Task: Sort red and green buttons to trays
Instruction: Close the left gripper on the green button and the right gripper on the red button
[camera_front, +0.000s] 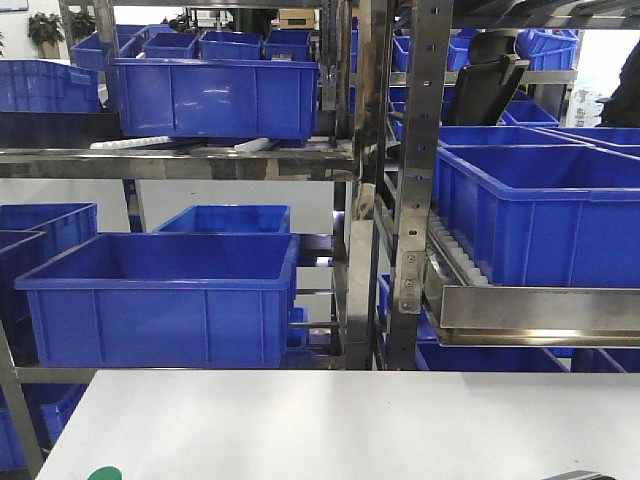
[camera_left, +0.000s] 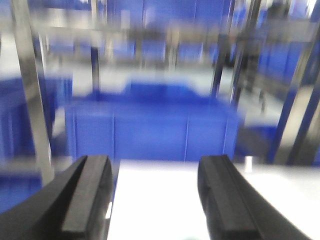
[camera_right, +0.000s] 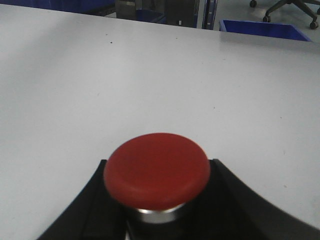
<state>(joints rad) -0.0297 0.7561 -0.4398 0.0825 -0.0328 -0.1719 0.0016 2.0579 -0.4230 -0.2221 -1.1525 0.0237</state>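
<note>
The right gripper's (camera_right: 159, 210) fingers hug the red button (camera_right: 156, 167) over the white bench (camera_right: 150, 75). The left gripper's (camera_left: 157, 200) fingers are spread and empty. Next, the button must reach the red tray.

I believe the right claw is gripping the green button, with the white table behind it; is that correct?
Not quite: the right claw is gripping the red button, not a green one. The right wrist view shows its red cap held in the claw, with the white table behind it.

Matt plastic red button (camera_right: 156, 170), metal collar; glossy plastic blue bins (camera_front: 160, 310); matt table (camera_right: 150, 75).
</note>
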